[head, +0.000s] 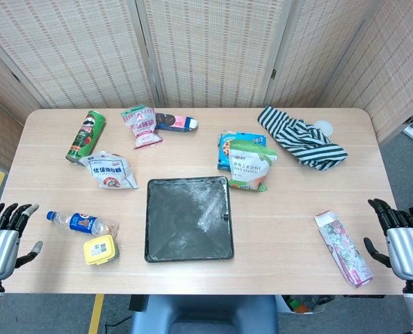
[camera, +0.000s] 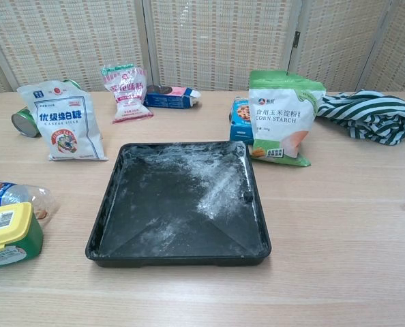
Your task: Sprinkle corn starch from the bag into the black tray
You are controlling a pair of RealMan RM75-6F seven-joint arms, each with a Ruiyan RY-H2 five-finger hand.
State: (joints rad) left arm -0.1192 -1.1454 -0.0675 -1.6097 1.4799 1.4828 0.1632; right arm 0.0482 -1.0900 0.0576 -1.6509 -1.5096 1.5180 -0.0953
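Note:
The black tray (head: 188,219) (camera: 178,201) lies at the table's front middle, its floor dusted with white powder. Behind its right corner stands the corn starch bag (head: 250,165) (camera: 281,117), green and white, upright and leaning on a blue packet (head: 227,147) (camera: 241,116). My left hand (head: 3,235) hovers at the table's front left edge, fingers spread, holding nothing. At the front right edge my right hand (head: 401,240) is likewise spread and holds nothing. Neither hand shows in the chest view.
Left of the tray lie a water bottle (head: 81,223), a yellow-lidded tub (head: 100,250) and a white sugar bag (head: 111,171). A Pringles can (head: 86,136), pink packets (head: 142,125) and striped cloth (head: 302,137) sit at the back. A floral packet (head: 343,248) lies front right.

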